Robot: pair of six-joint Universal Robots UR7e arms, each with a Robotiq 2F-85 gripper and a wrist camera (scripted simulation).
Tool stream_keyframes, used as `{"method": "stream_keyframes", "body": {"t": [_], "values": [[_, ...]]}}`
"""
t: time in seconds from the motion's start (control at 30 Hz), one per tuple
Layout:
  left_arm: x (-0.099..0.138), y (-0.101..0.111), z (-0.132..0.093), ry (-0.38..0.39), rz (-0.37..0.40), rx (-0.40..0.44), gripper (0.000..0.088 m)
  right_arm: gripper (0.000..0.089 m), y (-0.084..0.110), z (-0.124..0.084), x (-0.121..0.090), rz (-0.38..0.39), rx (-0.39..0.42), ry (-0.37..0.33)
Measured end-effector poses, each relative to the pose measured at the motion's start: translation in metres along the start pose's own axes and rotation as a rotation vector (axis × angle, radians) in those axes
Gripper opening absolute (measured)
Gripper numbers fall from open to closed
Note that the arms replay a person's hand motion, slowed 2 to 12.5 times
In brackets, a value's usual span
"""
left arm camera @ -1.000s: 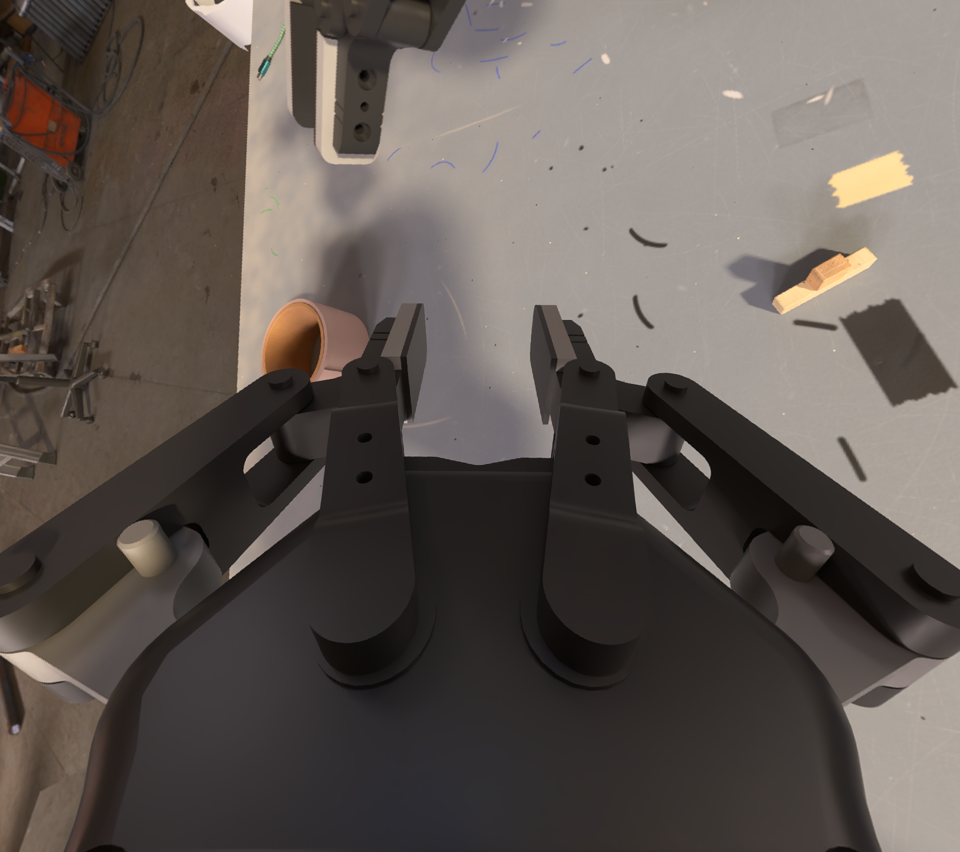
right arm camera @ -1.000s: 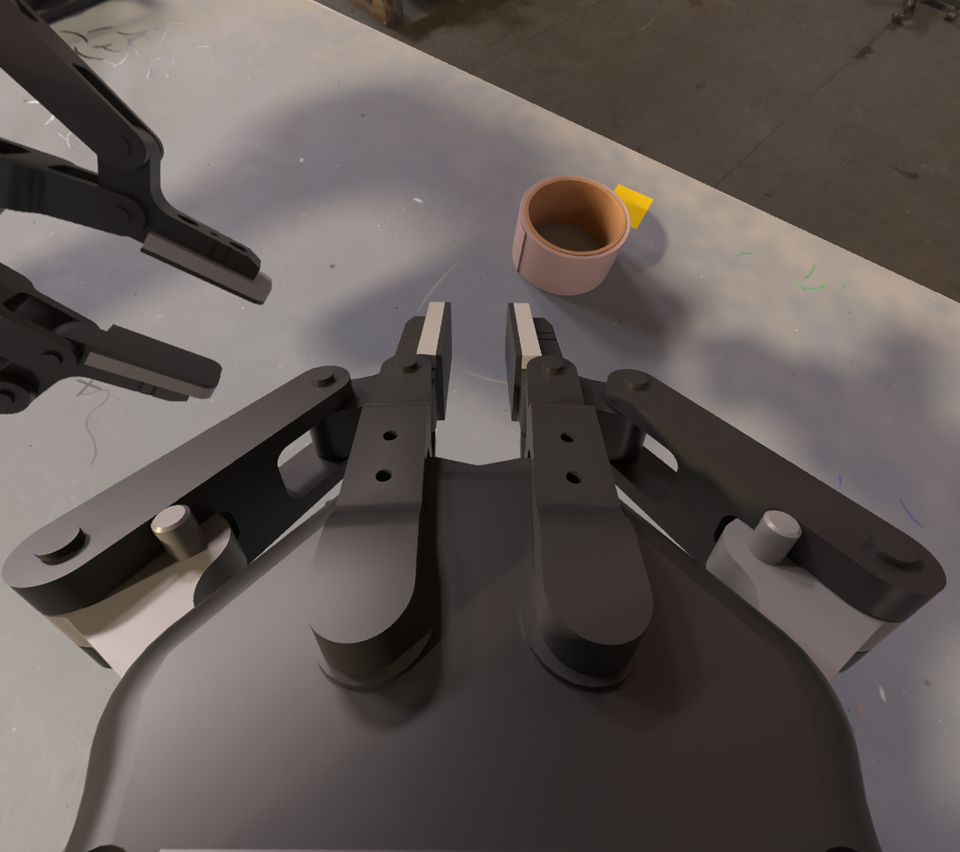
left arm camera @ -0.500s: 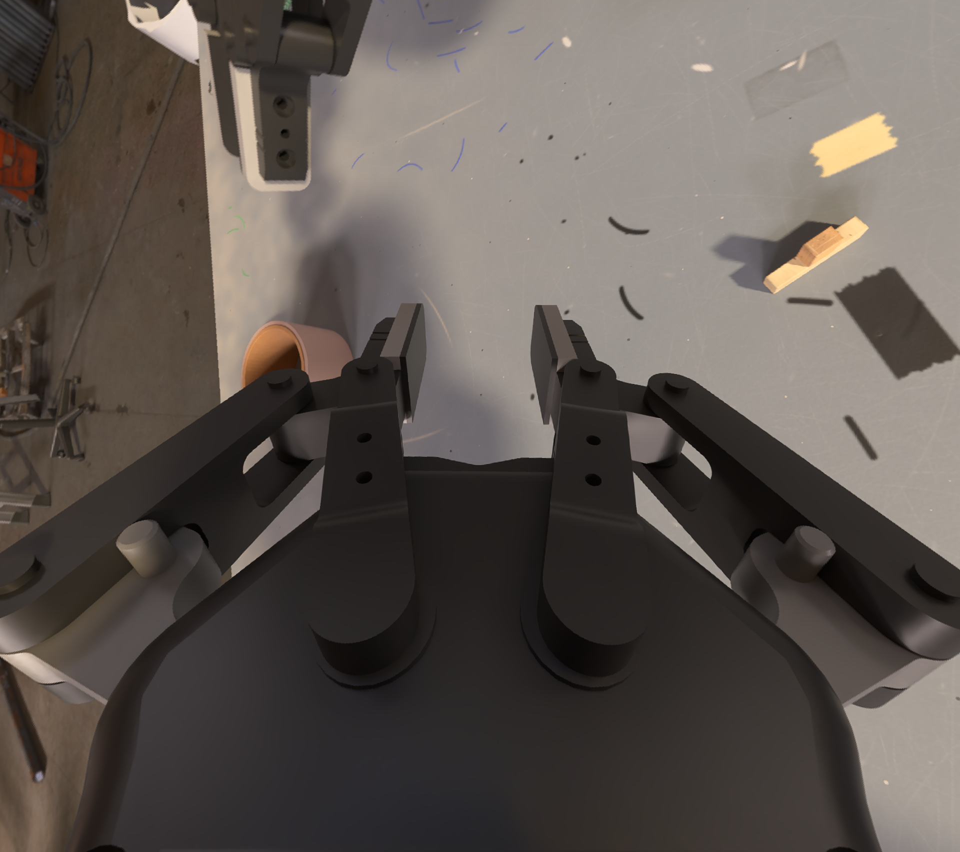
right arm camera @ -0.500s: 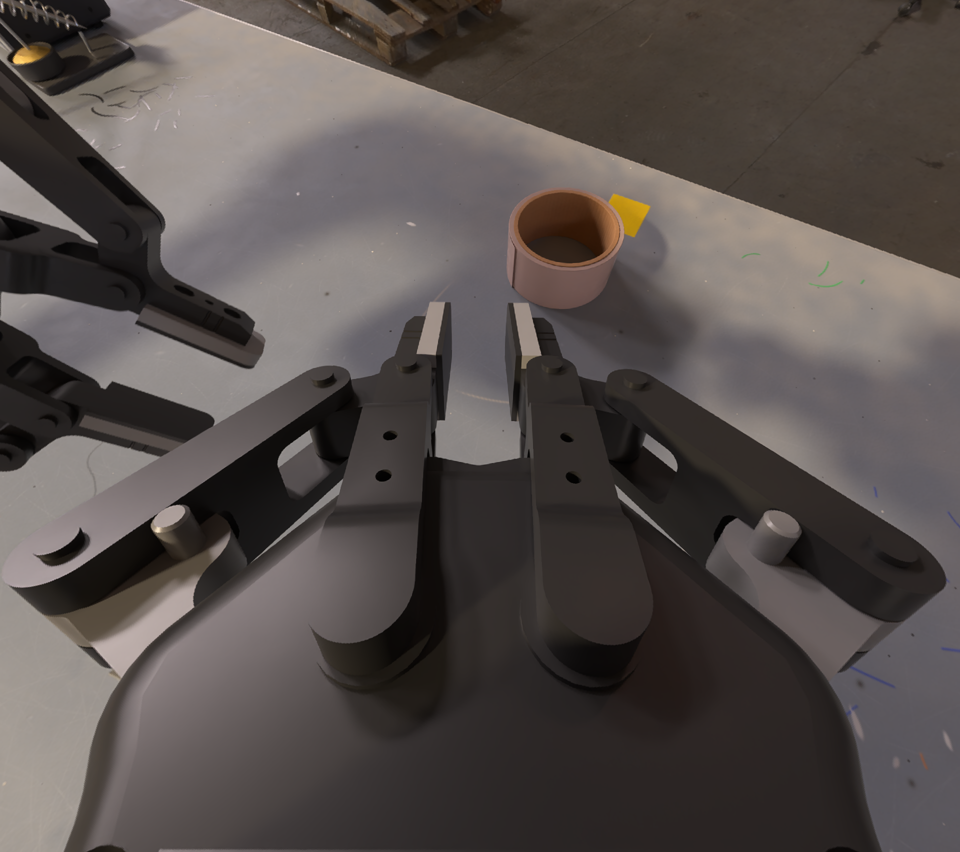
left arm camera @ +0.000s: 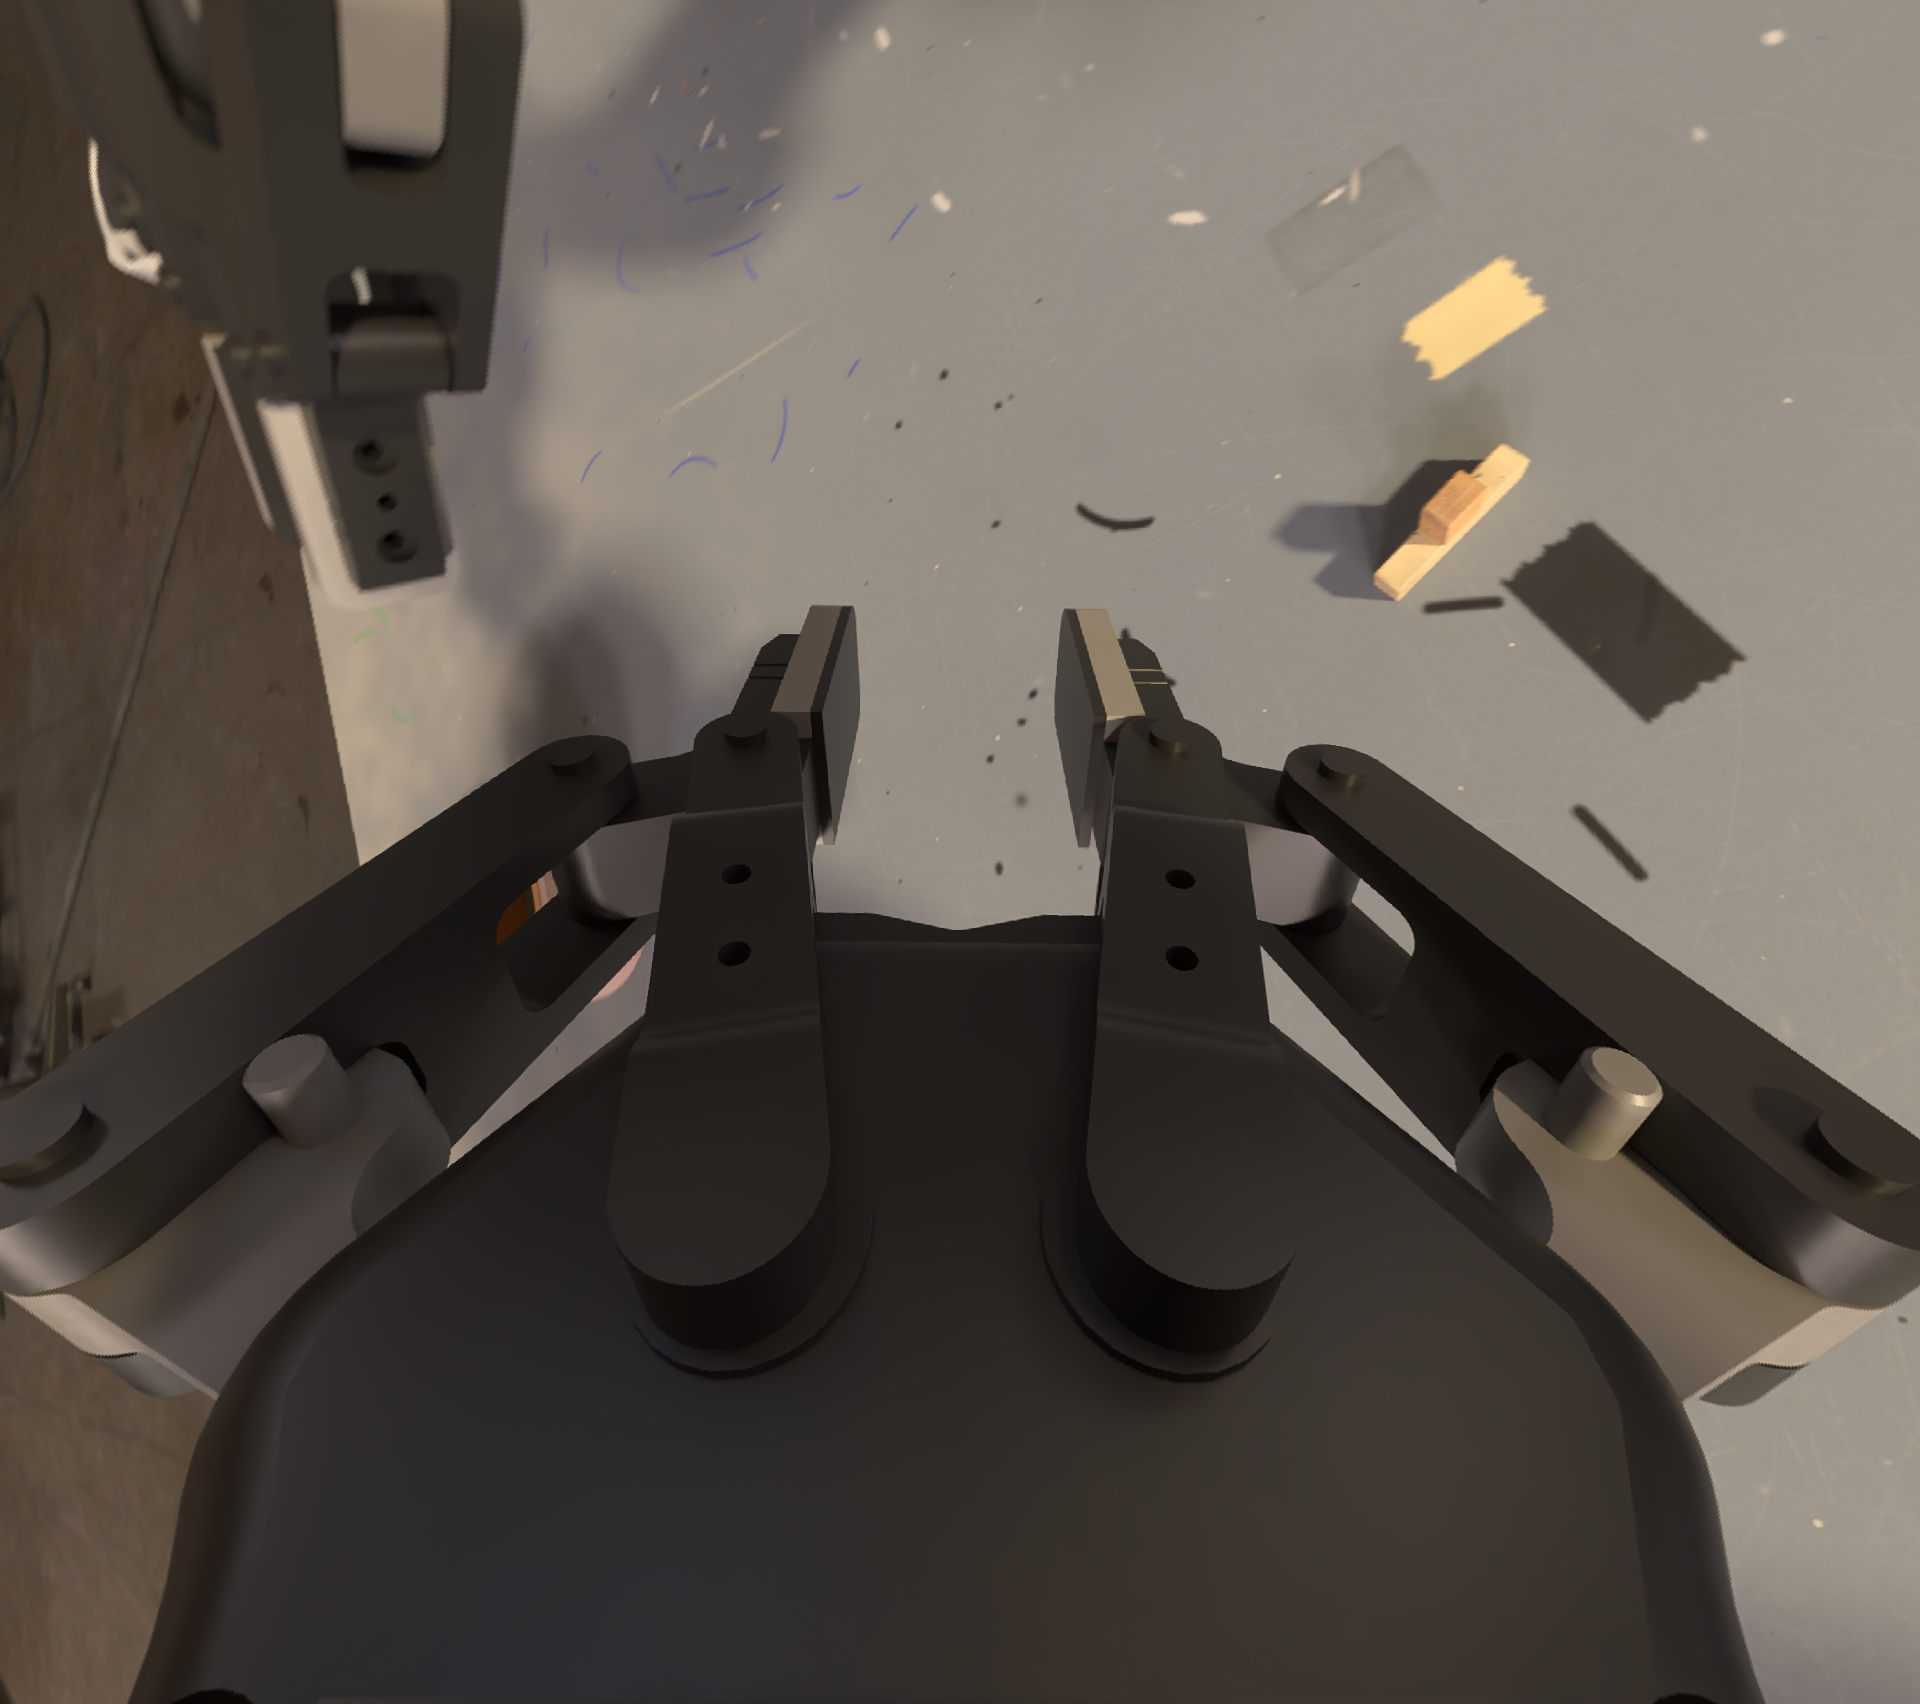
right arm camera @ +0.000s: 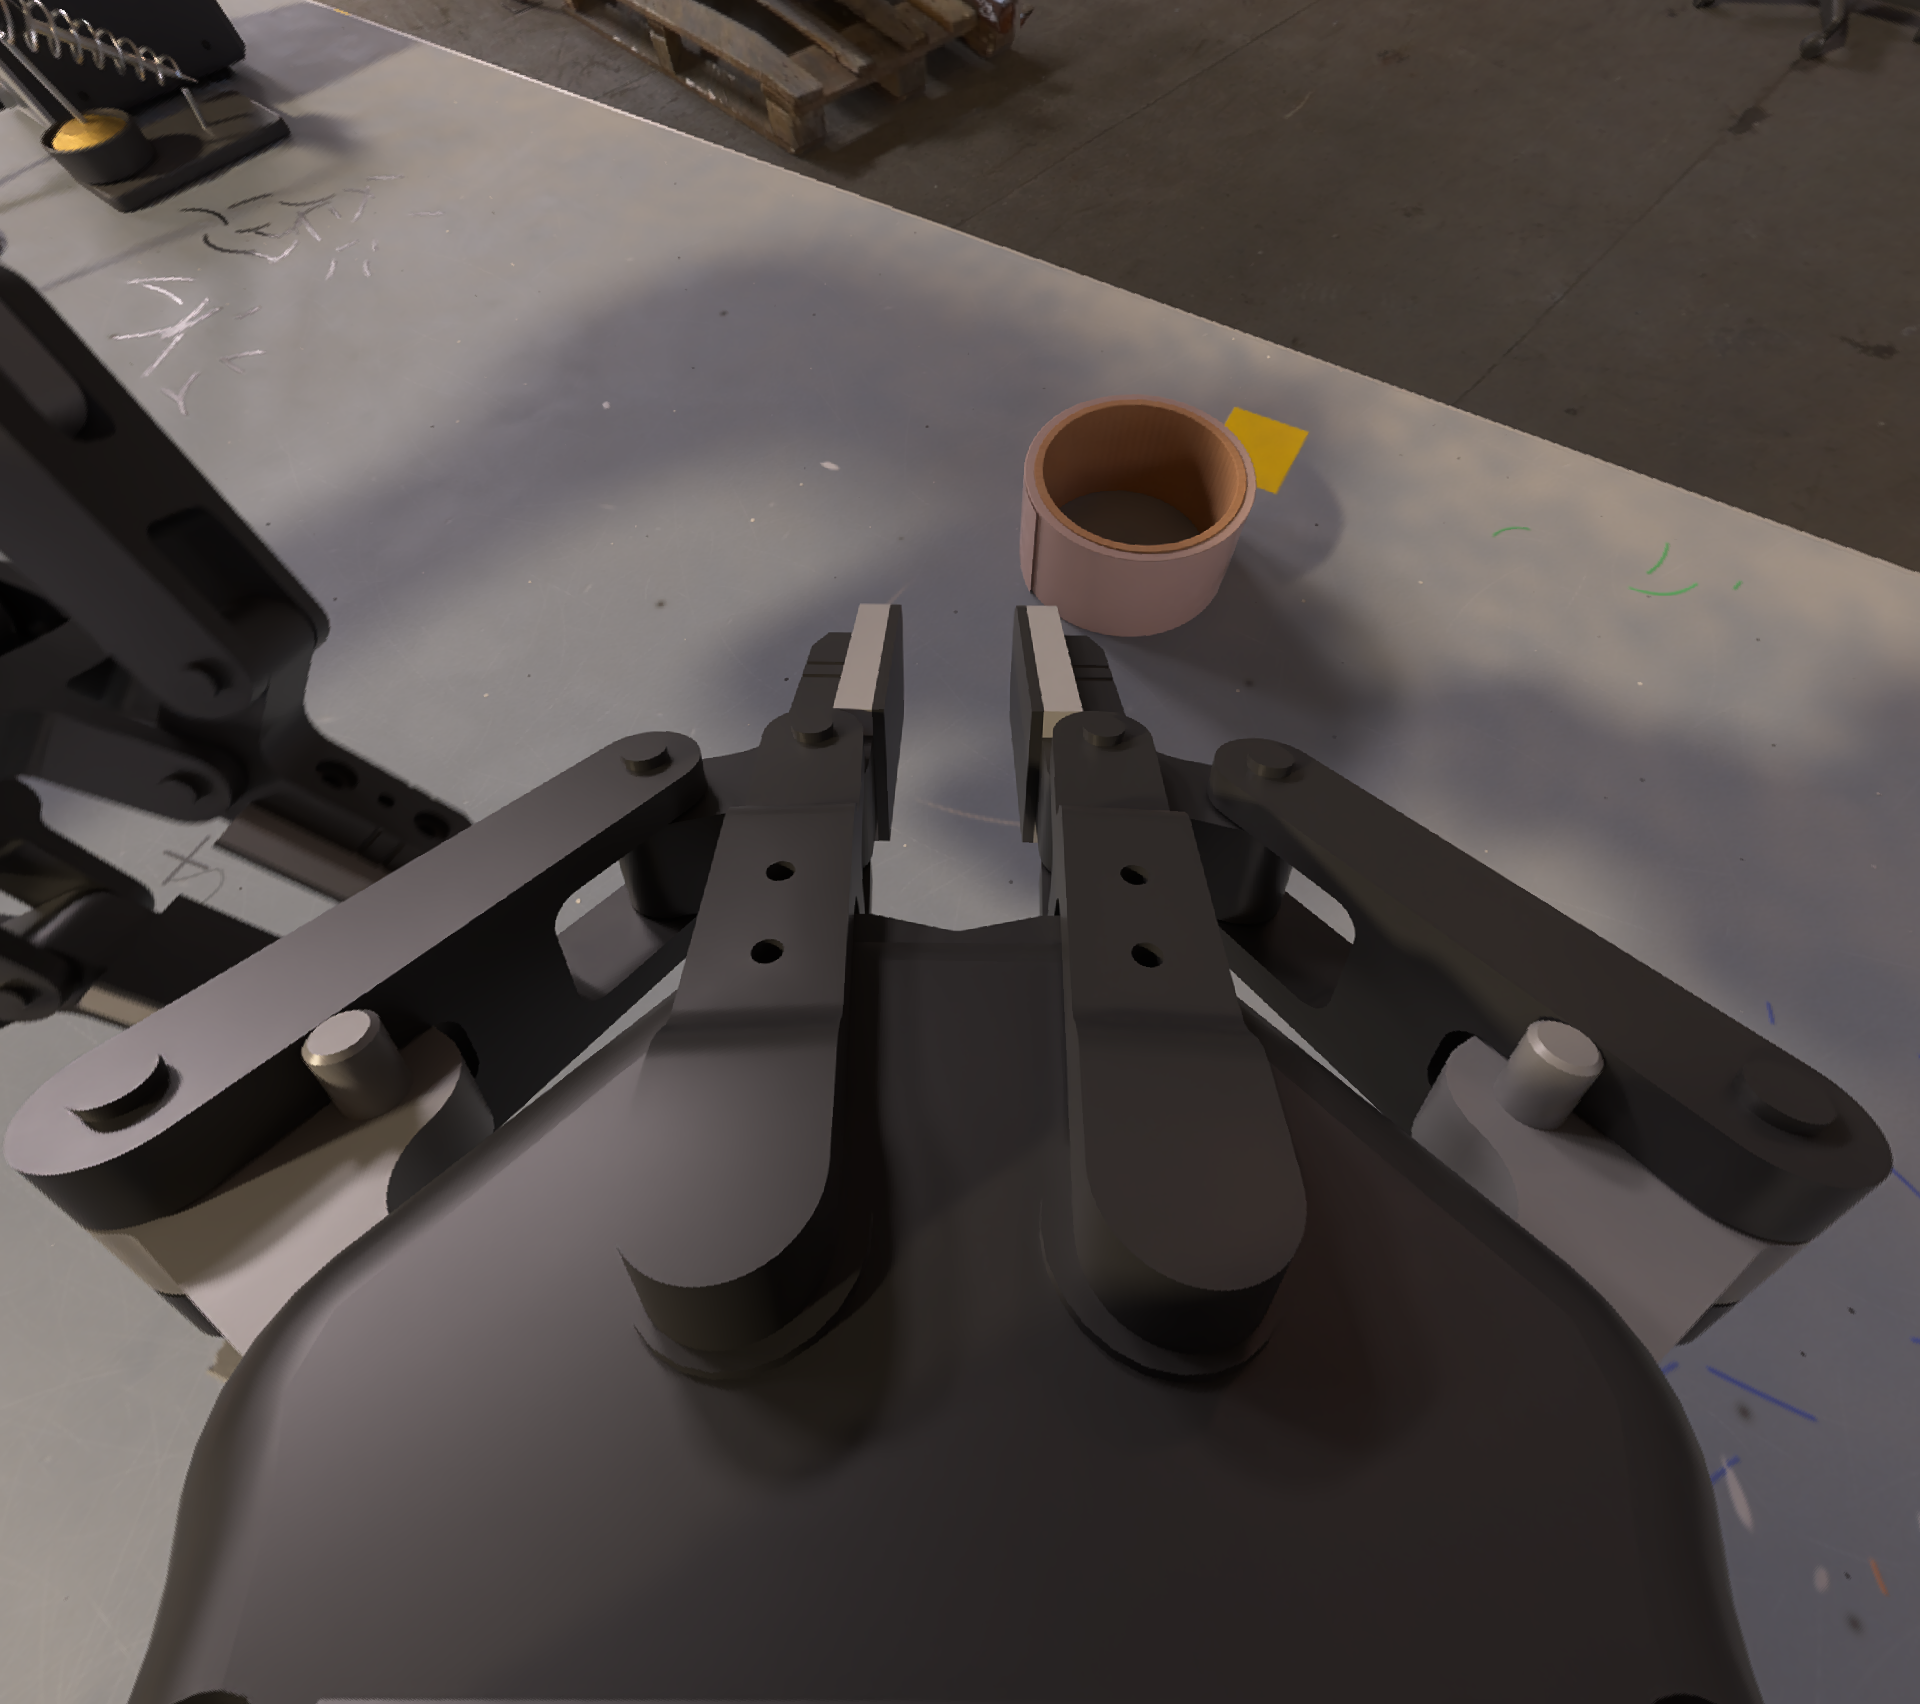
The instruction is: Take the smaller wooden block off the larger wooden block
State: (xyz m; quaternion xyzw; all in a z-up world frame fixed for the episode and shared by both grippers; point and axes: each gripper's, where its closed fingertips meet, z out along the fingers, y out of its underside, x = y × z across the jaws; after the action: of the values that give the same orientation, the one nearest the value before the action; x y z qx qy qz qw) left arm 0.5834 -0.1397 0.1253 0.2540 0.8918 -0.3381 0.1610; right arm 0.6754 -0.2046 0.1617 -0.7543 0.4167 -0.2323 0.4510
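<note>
Your left gripper (left arm camera: 956,667) hangs over the grey table (left arm camera: 1039,366), jaws parted and empty. At two o'clock, well apart, the smaller wooden block (left arm camera: 1449,503) sits atop the larger wooden block (left arm camera: 1405,568), not yet lifted. Your right gripper (right arm camera: 956,667), narrowly parted and empty, idles near a tape roll (right arm camera: 1132,558) at one o'clock.

The left gripper (left arm camera: 956,698) is dark grey metal with two flat fingers (left arm camera: 831,698), round silver pins and small screw holes. The right gripper (right arm camera: 956,688) looks the same, with pale finger pads (right arm camera: 864,657).
</note>
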Motion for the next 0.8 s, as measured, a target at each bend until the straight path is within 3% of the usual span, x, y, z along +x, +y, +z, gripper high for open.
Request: {"method": "stream_keyframes", "body": {"t": [0.3, 0.53, 0.8], "values": [[0.033, -0.022, 0.008, 0.161, 0.161, 0.058, 0.03, 0.0189, -0.002, -0.003, 0.003, -0.002, 0.012, 0.015], [0.062, -0.036, 0.018, 0.302, 0.245, 0.078, 0.0263, 0.0189, -0.003, -0.006, 0.006, -0.001, 0.018, 0.027], [0.092, -0.038, 0.033, 0.455, 0.317, 0.035, 0.0244, 0.0189, -0.005, -0.01, 0.008, 0.001, 0.027, 0.034]]}}
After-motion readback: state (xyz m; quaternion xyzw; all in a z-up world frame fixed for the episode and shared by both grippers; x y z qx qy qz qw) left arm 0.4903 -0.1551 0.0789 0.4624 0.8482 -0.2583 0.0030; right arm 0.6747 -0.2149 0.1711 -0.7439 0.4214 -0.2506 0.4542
